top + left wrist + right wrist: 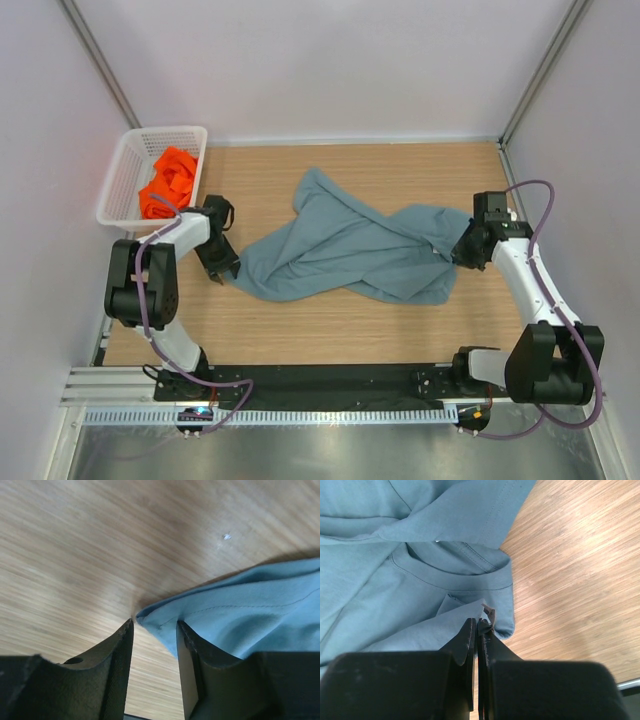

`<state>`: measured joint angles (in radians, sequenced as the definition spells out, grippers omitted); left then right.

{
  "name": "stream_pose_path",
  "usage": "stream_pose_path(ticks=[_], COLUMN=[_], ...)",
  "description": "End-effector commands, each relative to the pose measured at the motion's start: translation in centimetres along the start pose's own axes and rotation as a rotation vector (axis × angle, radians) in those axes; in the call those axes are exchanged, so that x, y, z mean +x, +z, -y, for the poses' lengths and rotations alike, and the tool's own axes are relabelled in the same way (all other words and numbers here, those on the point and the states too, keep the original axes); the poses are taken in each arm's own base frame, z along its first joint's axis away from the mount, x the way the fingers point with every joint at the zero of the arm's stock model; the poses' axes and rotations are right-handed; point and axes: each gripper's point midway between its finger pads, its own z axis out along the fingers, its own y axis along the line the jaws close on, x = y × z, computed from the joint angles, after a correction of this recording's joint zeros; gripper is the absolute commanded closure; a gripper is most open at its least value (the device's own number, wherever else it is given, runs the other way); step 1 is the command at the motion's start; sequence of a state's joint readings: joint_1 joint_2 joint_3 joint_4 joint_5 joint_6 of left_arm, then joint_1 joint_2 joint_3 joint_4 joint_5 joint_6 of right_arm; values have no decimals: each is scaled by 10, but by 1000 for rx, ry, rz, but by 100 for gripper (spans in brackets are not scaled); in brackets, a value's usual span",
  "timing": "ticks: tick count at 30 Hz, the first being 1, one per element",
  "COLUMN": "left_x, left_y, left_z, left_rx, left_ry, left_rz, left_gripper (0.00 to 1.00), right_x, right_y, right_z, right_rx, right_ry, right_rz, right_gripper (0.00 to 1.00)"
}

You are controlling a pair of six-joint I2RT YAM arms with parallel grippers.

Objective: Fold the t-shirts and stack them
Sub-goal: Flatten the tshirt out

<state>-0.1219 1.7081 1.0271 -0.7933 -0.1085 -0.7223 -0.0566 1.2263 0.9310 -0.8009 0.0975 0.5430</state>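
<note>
1. Grey-blue t-shirt [340, 250]: crumpled and twisted across the middle of the tabletop [400, 170], strung between the two arms. Not yet flat, no fold made.
2. Orange t-shirt [168, 182]: bunched inside the white basket [165, 131] at the far left corner, well apart from the work in hand.
3. Right claw [477, 622]: pressed fully together at the garment's right end, with a small tab of grey-blue hem nipped at the tips.
4. Left claw [155, 625]: roughly half apart and low over the wood, with the stitched hem corner of the grey-blue t-shirt lying in the gap at the tips. No clamp on it visible.
5. Step in hand, as a judgement: taking hold of the left corner, ready to spread the garment flat before any folding.
6. Reach slightly deeper over the corner before closing, to land the pinch behind the stitching rather than on the very point.
7. Keep the lower finger flat against the tabletop to slide under the cloth, not onto it.
8. Hold the right-hand pinch firm as the anchor.
9. Once gripped, draw the two ends apart low and evenly to work out the twist in the middle.
10. Likely risk: the corner slipping free from too shallow a bite, or a second layer caught in the grip.
</note>
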Motion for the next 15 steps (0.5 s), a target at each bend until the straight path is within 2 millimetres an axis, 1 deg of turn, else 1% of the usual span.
stream_pose_path(ticks=[1,2,3,5,6,8,9,10,11,13,15], left_x=[-26,-26,-24,-20,-15,-13,-11,-11,-12,-15,-18], left_y=[-1,0,1,3,6,7,8,8,8,5,-5], left_z=[8,8,8,6,3,1,0,-1,-1,-1,-1], left_rx=[7,3,3,-2,-6,-8,-12,-14,-16,-18,-10], left_ry=[-8,-7,-7,-16,-17,-18,-18,-15,-14,-11,-6], left_rz=[75,70,63,51,41,44,41,41,41,53,69], left_gripper=[60,62,68,74,79,85,91,94,100,100,100], right_x=[-6,-5,-5,-5,-5,-5,-6,-7,-8,-12,-16], right_y=[1,1,1,2,2,2,3,3,3,2,1], right_z=[-3,-4,-4,-5,-5,-10,-12,-14,-16,-20,-23], right_rx=[-15,-14,-17,-18,-18,-37,-42,-49,-56,-67,-73], right_ry=[-8,-10,-11,-9,-7,-1,0,2,4,6,3], right_rz=[11,8,6,2,0,-8,-15,-14,-18,-9,-9], right_gripper=[98,99,99,98,98,99,99,98,99,99,98])
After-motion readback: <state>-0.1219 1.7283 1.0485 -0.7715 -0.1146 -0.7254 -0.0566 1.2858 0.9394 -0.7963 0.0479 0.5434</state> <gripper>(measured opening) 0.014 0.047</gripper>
